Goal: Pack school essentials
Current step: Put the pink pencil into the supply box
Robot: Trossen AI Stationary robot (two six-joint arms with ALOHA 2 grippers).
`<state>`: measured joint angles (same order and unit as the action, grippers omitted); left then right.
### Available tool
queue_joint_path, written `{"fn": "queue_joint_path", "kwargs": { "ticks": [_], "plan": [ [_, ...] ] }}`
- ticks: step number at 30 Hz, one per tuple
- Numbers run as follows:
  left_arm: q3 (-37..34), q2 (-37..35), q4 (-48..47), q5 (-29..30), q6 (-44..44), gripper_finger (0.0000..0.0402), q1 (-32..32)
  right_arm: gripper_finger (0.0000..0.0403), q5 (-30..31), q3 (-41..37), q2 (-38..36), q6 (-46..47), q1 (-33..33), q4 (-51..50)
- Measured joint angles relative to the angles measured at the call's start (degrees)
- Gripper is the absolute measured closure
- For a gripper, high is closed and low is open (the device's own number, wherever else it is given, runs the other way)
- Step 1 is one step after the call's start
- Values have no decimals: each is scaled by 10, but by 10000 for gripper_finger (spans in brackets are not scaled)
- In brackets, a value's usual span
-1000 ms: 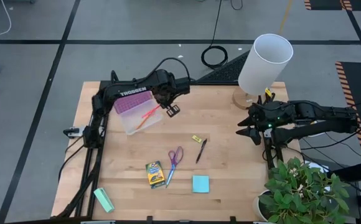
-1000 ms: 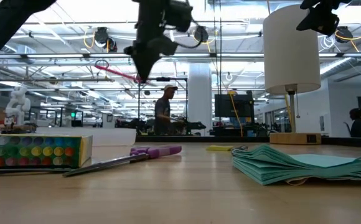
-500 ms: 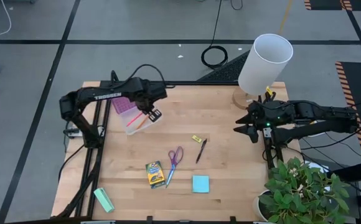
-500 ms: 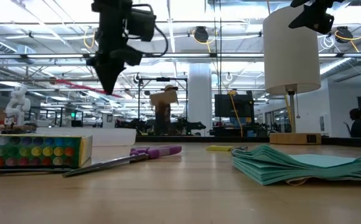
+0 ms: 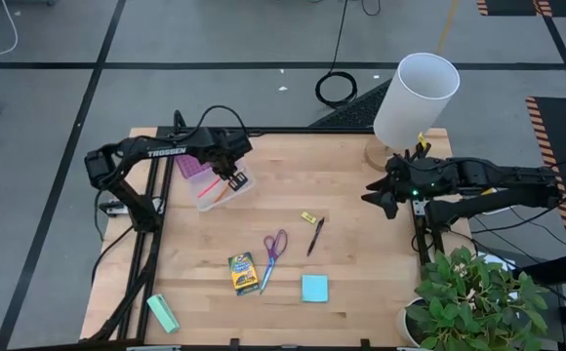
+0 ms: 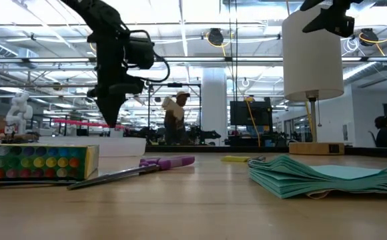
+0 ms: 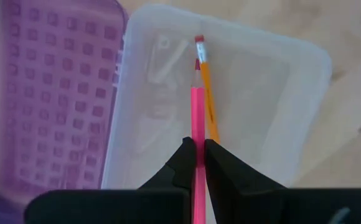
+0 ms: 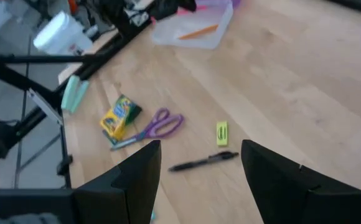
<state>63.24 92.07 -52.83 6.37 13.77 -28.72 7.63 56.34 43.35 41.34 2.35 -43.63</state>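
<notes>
A clear plastic box (image 5: pixel 215 185) with an open purple lid (image 5: pixel 193 162) sits at the table's far left; an orange pencil (image 7: pixel 209 99) lies inside it. My left gripper (image 5: pixel 235 178) hangs just over the box, shut on a pink pen (image 7: pixel 197 112). On the wood lie purple-handled scissors (image 5: pixel 274 246), a crayon box (image 5: pixel 242 274), a cyan sticky-note pad (image 5: pixel 313 288), a black pen (image 5: pixel 315 236) and a tiny yellow piece (image 5: pixel 308 217). My right gripper (image 5: pixel 381 200) waits open above the table's right side. My left gripper pinches the pink pen near one end (image 7: pixel 197 163) between its two fingertips. The fingers come from above, pointing down, and lie across the pen. In the low view the pen (image 6: pixel 80 123) lies about level, above the box's rim, its long free part reaching out over the box.
A mint-green block (image 5: pixel 162 313) lies at the near left corner. A white lamp (image 5: pixel 415 97) stands at the far right and a potted plant (image 5: pixel 478 302) at the near right. Bare wood lies between the box and the scattered items.
My left gripper has carried the pink pen toward the table's left edge and down, from beside the box to just over it. The pen has tipped from slanting to about level. The gripper has stayed shut on it.
</notes>
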Motion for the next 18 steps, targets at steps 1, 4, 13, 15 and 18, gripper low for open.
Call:
{"fn": "queue_joint_path", "kwargs": {
  "ticks": [1, 4, 13, 15, 18],
  "plan": [
    [-5, 0, 9, -3, 0, 376, -4, 188, 3, 0, 2, 0, 0, 5],
    [-22, 0, 33, -6, -10, 376, -15, 188, 16, 0, 7, 0, 0, 30],
    [-53, 0, 96, -29, -70, 376, -38, 188, 31, 0, 37, 15, 0, 99],
    [-56, 0, 109, -30, -71, 376, -42, 188, 30, 0, 47, 15, 0, 116],
    [-57, 1, 118, -31, -73, 376, -48, 188, 30, 0, 62, 15, 0, 138]
  ]
}}
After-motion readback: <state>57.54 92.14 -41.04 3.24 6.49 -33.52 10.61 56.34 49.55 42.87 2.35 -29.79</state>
